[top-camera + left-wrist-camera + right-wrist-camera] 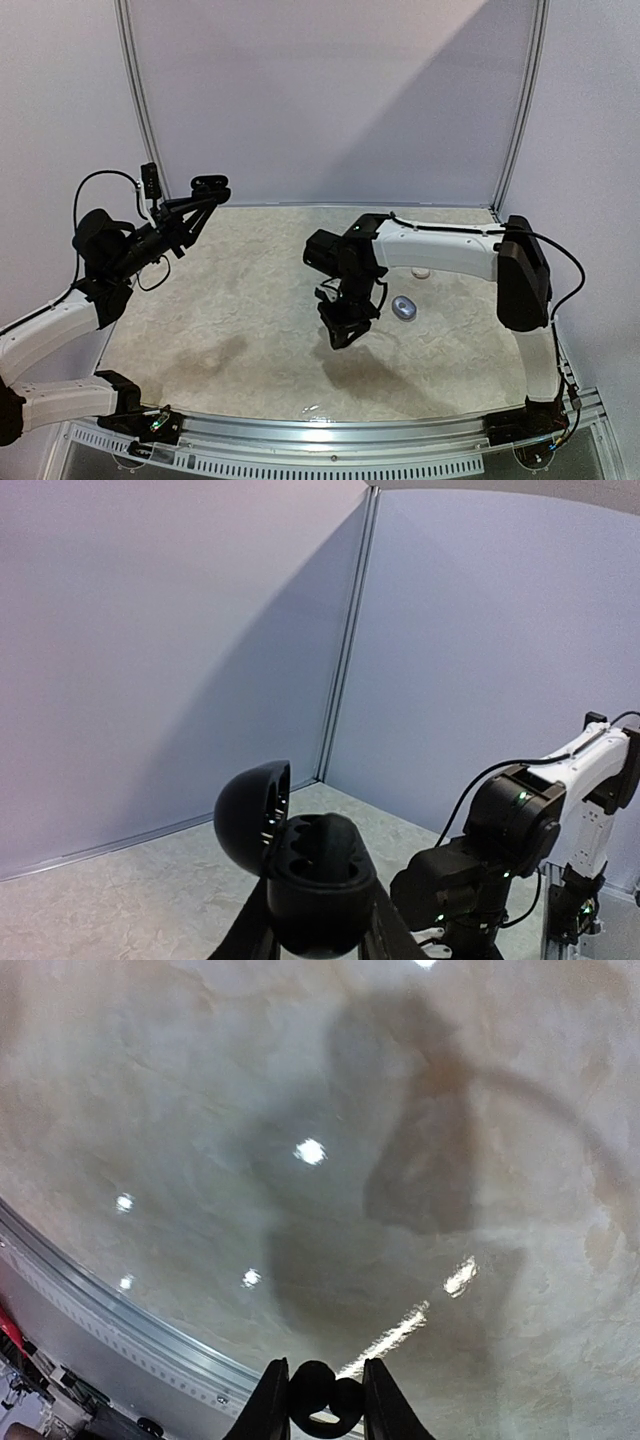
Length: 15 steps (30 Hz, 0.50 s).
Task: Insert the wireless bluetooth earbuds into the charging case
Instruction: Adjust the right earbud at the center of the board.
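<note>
My left gripper (pixel 208 190) is raised over the table's far left and is shut on a black charging case (pixel 320 885). The case's lid (pixel 250 815) stands open to the left. A dark rounded lump (pixel 333 842) sits in the case's wells; I cannot tell what it is. My right gripper (pixel 345 328) hangs above the table's middle, well right of the case. In the right wrist view its fingers (pixel 270 1400) are shut on a glossy black earbud (pixel 322 1398), held above the table.
A silver-grey pebble-like case (pixel 404 307) lies on the table just right of my right gripper. A small whitish object (pixel 421 271) lies farther back under the right forearm. The table's metal front rail (pixel 120 1310) is along the table's near edge.
</note>
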Tool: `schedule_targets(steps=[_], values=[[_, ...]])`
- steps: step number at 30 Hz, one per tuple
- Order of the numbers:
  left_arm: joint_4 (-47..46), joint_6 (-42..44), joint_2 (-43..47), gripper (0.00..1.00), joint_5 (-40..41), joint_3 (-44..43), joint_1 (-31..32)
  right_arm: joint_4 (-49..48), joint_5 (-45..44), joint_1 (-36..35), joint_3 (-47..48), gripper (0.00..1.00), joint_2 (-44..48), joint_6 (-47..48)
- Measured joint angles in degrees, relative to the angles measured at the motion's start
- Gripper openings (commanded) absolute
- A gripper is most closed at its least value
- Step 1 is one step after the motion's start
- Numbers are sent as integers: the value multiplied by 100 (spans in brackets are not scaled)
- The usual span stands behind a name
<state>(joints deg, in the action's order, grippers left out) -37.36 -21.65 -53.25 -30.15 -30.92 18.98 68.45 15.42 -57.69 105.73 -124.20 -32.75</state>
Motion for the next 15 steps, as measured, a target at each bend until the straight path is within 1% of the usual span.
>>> schedule_targets(steps=[5,9,15], values=[[0,24,0,0,-79,17,0,490,387,2,-59,20,-264,52],[0,33,0,0,-116,35,0,669,752,0,-57,20,-468,116],[0,42,0,0,-136,44,2,848,713,-2,155,22,-876,177]])
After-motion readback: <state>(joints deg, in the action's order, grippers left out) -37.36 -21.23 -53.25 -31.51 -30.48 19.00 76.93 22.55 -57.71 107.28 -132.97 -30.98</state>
